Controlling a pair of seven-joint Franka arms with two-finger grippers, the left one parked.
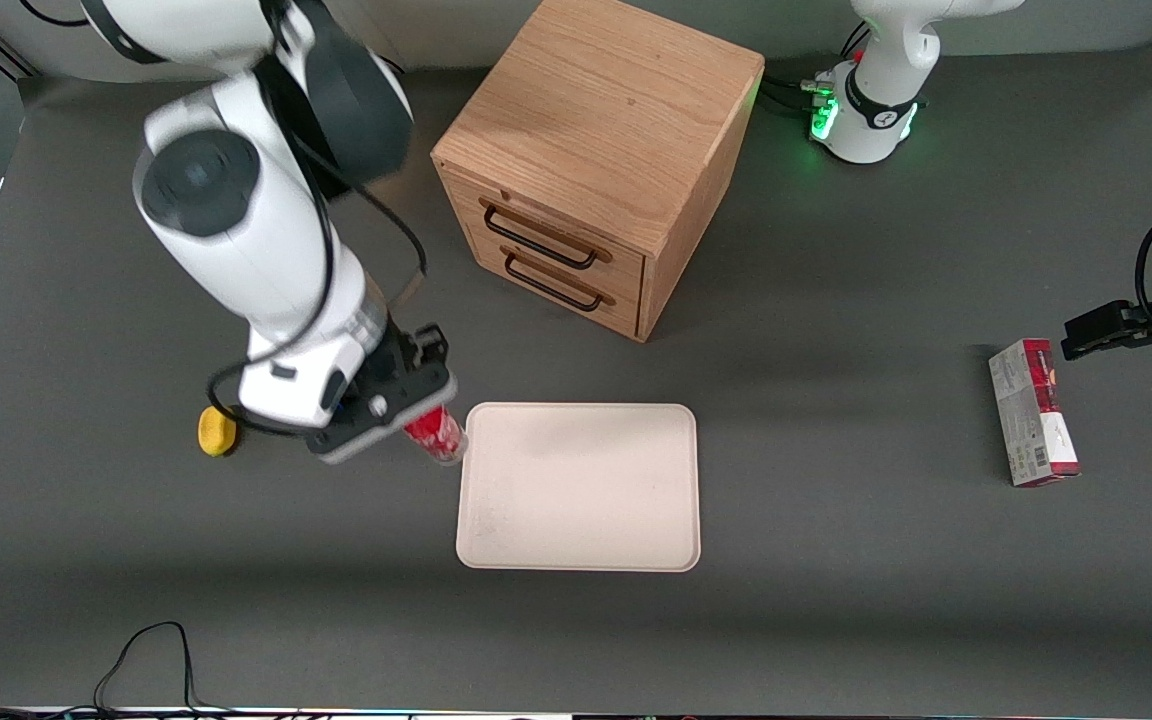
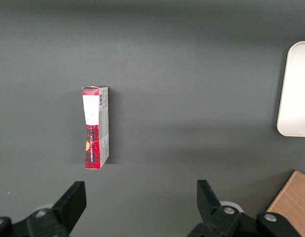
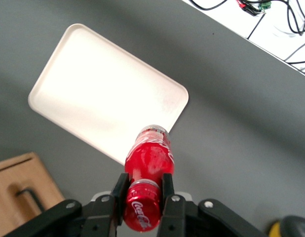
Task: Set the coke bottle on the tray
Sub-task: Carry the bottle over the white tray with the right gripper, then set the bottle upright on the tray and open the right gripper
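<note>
The gripper (image 3: 142, 197) hangs at the tray's (image 1: 636, 540) working-arm edge. Its jaws pinch the coke bottle (image 3: 148, 163) near the cap, base tilted toward the tray.

**Materials and Surface Finish**

The slim red coke bottle (image 3: 148, 163) shows a glossy, smooth plastic-looking skin with highlights on its shoulder. The black gripper (image 3: 141, 193), its fingers clamped on the bottle's neck, has a matt, hard plastic look.

Just beside the bottle, the cream-white rectangular tray (image 1: 579, 487) appears matt and smooth with a faintly speckled face.

Farther from the front camera than the tray, the two-drawer oak-coloured cabinet (image 1: 591, 160) shows grained wood and dark metal-looking handles.

The grey tabletop (image 1: 836, 560) under the tray looks matt and cloth-like.
</note>
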